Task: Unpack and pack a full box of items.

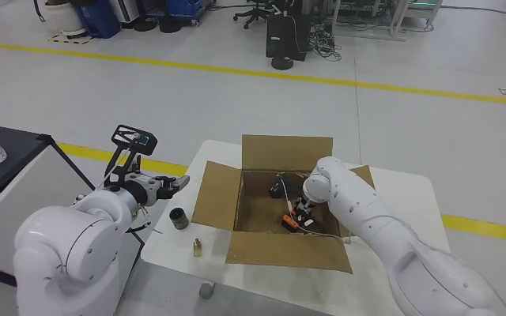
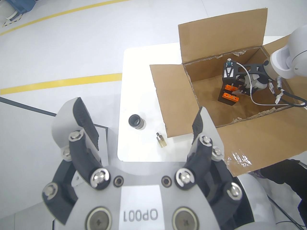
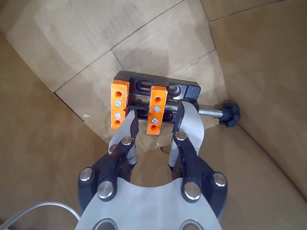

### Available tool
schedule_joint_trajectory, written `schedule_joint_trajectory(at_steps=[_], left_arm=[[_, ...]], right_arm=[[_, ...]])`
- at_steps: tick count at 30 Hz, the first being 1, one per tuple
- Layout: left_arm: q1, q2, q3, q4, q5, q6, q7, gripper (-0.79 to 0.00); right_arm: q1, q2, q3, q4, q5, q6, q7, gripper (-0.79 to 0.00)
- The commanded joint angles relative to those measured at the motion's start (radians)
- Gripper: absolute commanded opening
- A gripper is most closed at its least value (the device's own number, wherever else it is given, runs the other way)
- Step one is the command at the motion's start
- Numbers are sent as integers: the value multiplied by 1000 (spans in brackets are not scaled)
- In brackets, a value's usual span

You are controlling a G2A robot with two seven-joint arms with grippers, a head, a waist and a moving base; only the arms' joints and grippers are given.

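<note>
Top view: An open cardboard box (image 1: 285, 152) stands in the middle of a white table (image 1: 399, 193) with its flaps folded outward. The right arm reaches down into it, and the right gripper (image 1: 296, 209) sits at a black and orange vise (image 1: 288, 222) on the box floor. The left gripper (image 1: 180, 184) hovers off the table's left edge with its fingers spread and nothing between them. On the table just outside the box's left flap stand a black cylinder (image 1: 179, 219) and, nearer the robot, a small bottle (image 1: 198, 247), a little apart from each other.

Left wrist view: The left gripper (image 2: 139, 106) is wide open and empty above the table (image 2: 144, 72). Below it are the black cylinder (image 2: 136, 122), upright with its hollow top showing, and the small bottle (image 2: 161, 141), lying beside the box flap. Farther off, inside the box (image 2: 223, 37), the right gripper (image 2: 239, 90) is at the vise (image 2: 227, 96).

Right wrist view: The right gripper (image 3: 159, 111) straddles one of the orange blocks of the vise (image 3: 144, 86), which rests in a corner of the box (image 3: 72, 25). Whether it clamps the vise or only sits around it cannot be told. The vise's screw and black knob stick out to one side.
</note>
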Motion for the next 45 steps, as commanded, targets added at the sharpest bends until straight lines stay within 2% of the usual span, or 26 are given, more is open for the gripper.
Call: schedule_joint_trajectory(at_steps=[1, 12, 13, 16, 26, 32, 39, 45], left_arm=[[0, 0, 0, 0, 0, 0, 0, 0], [0, 0, 0, 0, 0, 0, 0, 0], [0, 0, 0, 0, 0, 0, 0, 0], [0, 0, 0, 0, 0, 0, 0, 0], [0, 0, 0, 0, 0, 0, 0, 0], [0, 0, 0, 0, 0, 0, 0, 0], [0, 0, 0, 0, 0, 0, 0, 0], [0, 0, 0, 0, 0, 0, 0, 0]], right_arm=[[1, -7, -3, 15, 1, -6, -3, -499], [14, -43, -16, 96, 9, -38, -23, -520], [16, -46, -17, 102, 8, -40, -25, -563], [20, -55, -19, 122, 7, -41, -29, -785], [33, -82, -26, 166, 1, -47, -42, -785], [44, -83, -20, 146, -13, -51, -50, -785], [39, -60, 4, 55, -29, -34, -27, -785], [2, -13, 46, -106, -50, 11, 27, -785]])
